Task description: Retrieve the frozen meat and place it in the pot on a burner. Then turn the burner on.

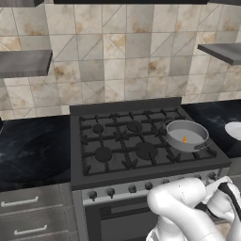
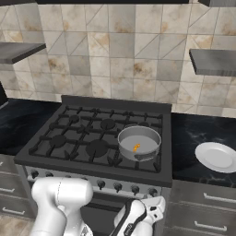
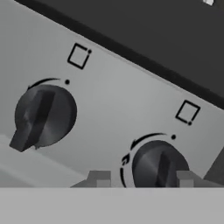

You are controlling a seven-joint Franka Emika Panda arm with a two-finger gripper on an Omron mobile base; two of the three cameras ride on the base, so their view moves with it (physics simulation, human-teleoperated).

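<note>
Kitchen tiles back a black stove (image 1: 141, 136) set into the dark counter (image 2: 203, 131). Nearest, the arm folds low before the stove front, its claw (image 3: 142, 177) spread either side of a dark knob (image 3: 158, 166); contact is unclear. Beyond, the pot (image 2: 139, 142) sits on the front right burner, handle pointing toward the front, apparently. The frozen meat (image 2: 136, 147) lies inside.

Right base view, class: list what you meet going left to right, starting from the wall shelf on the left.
Left wall shelf → stove → pot holding the frozen meat → white plate on the counter, with the right wall shelf above it.
</note>
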